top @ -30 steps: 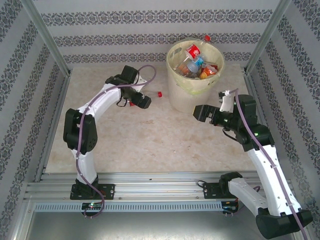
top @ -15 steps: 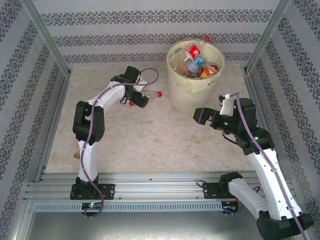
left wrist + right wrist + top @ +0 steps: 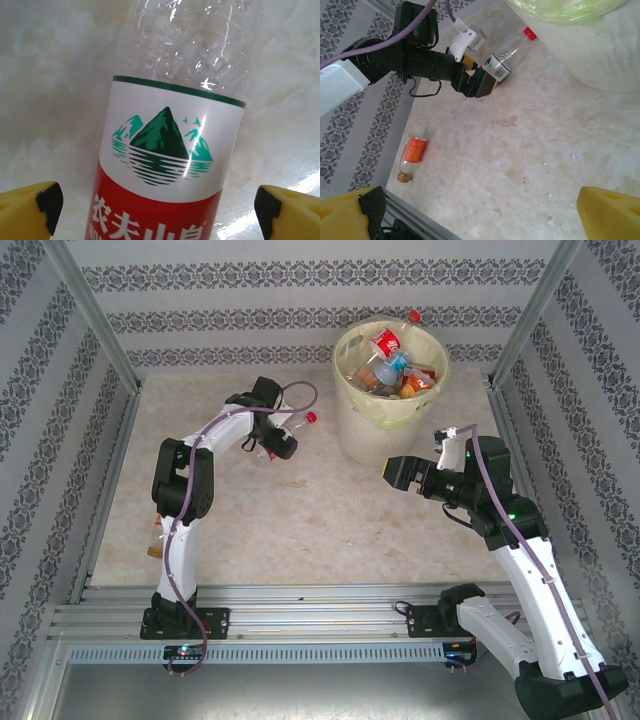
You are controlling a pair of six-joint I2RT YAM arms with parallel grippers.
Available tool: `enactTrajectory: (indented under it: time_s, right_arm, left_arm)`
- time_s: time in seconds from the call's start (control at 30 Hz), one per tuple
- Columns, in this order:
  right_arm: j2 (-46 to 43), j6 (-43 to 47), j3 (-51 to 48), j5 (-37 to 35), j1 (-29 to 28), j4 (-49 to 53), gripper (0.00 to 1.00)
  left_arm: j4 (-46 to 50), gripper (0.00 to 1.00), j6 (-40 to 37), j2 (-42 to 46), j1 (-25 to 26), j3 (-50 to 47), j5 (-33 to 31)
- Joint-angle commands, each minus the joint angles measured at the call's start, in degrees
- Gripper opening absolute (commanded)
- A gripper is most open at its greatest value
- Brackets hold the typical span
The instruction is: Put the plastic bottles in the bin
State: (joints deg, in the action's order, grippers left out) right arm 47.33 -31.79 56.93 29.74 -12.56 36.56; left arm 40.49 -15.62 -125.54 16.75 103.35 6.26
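Now left gripper (image 3: 282, 445) sitting spread wide round bottle (image 3: 170, 145) -- fingers either side, not touching. Bottle lying just left of bin (image 3: 350, 415), cap pointing at it. Right gripper (image 3: 398, 472) hanging wide too -- farther off.

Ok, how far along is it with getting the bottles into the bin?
Several bottles already sit in the bin. The left jaws straddle a red-capped bottle, open, not yet closed on it. An orange-labelled bottle lies far left on the table, untouched. The right jaws hang open, empty.
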Motion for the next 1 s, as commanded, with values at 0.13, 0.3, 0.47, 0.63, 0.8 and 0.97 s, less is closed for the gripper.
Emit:
enactTrajectory:
  time_s: [0.13, 0.3, 0.47, 0.63, 0.8, 0.97]
  right_arm:
    - [-0.3, -1.4, -0.9, 2.4, -0.7, -2.9, 0.98]
    - [-0.3, -1.5, -0.9, 2.6, -0.8, -3.2, 0.98]
    - [-0.2, -1.8, -1.1, 2.6, -0.8, -3.6, 0.98]
    - [-0.1, -3.5, -1.4, 2.4, -0.8, -4.9, 0.98]
    - [0.7, -6.3, -1.9, 0.7, -0.9, -6.8, 0.98]
    - [2.2, -9.4, -3.3, 3.9, -1.1, -12.4, 0.98]
  left_arm:
    - [2.0, 0.82, 4.0, 1.3, 0.6, -3.7, 2.0]
    - [1.2, 0.67, 6.5, 3.8, 0.8, -6.3, 3.7]
    - [-0.3, 0.55, 10.0, 8.7, 0.9, -9.0, 6.9]
    - [-3.1, 0.52, 15.1, 14.9, 1.1, -13.6, 12.5]
    - [-10.6, 0.52, 22.3, 25.2, 2.9, -23.8, 20.2]
    - [-19.8, 0.56, 32.0, 35.0, 5.7, -34.0, 25.2]
